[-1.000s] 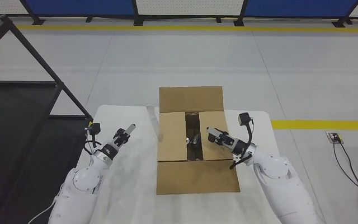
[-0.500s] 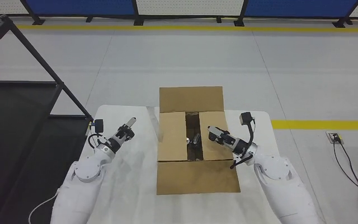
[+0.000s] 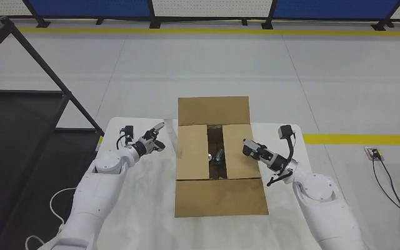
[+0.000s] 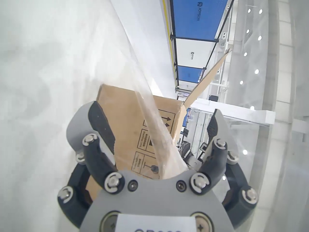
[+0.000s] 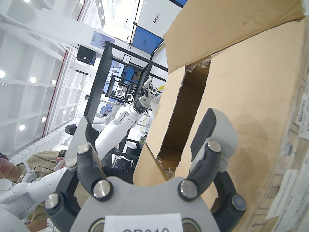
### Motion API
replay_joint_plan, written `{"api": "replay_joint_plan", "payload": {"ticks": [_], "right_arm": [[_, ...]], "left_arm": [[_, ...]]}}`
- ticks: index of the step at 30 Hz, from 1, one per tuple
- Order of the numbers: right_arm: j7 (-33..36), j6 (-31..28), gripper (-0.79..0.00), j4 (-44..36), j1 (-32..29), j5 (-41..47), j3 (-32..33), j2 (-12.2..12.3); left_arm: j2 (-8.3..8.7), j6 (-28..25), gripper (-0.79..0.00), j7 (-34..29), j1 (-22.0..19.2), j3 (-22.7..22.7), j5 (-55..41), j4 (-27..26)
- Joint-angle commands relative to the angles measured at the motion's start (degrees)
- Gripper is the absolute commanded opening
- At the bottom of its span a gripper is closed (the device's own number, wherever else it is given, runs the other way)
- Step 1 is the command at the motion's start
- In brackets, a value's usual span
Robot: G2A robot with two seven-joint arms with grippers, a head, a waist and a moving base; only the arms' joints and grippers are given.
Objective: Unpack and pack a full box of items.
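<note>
The box [image 3: 194, 153] sits in the middle of the table [image 3: 144, 200]. The left gripper [image 3: 159, 129] hangs just left of it, and the right gripper [image 3: 248, 147] is over its right edge.

White, rounded shells cover the left arm [image 3: 94, 194] and right arm [image 3: 322, 203]; a black cable [image 3: 290, 152] loops at each wrist. The left gripper [image 4: 156, 111] and right gripper [image 5: 147, 117] share grey plates [image 4: 154, 194], black links [image 5: 88, 170], silver screws [image 5: 188, 187], ribbed pads [image 5: 205, 131] and a white label [image 5: 142, 223], probably a serial number.
</note>
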Motion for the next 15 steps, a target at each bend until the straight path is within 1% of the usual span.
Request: {"api": "replay_joint_plan", "payload": {"ticks": [1,4,7,9,11,13,15], "right_arm": [[-0.12,0.06,0.0,0.03,-0.2,0.15,0.37,0.15],[-0.41,0.4,0.0,-0.21,-0.47,0.03,0.62,0.34],[-0.89,0.78,0.0,-0.57,-0.76,-0.15,0.71,0.48],[-1.06,0.99,0.0,-0.9,-0.92,-0.22,0.76,0.57],[-1.23,1.31,0.0,-1.18,-1.03,-0.22,0.83,0.66],[-1.38,1.5,0.0,-1.48,-1.14,-0.32,0.88,0.76],[-1.57,1.66,0.0,-1.86,-1.34,-0.43,0.9,0.84]], "left_arm": [[-0.85,-0.15,0.0,0.73,-1.45,0.61,-1.0,2.67],[-2.0,-0.57,-0.034,1.68,-3.04,1.45,-1.77,5.43],[-2.94,-0.54,-0.108,2.27,-4.15,2.0,-2.43,7.55],[-3.42,-0.49,-0.179,2.71,-4.69,2.14,-2.88,8.71],[-3.78,-0.4,-0.28,3.41,-5.12,2.25,-3.08,9.72],[-4.11,-0.43,-0.286,4.2,-5.42,2.75,-2.26,10.35],[-4.42,-0.36,-0.311,4.53,-5.59,2.94,-2.13,10.88]]}}
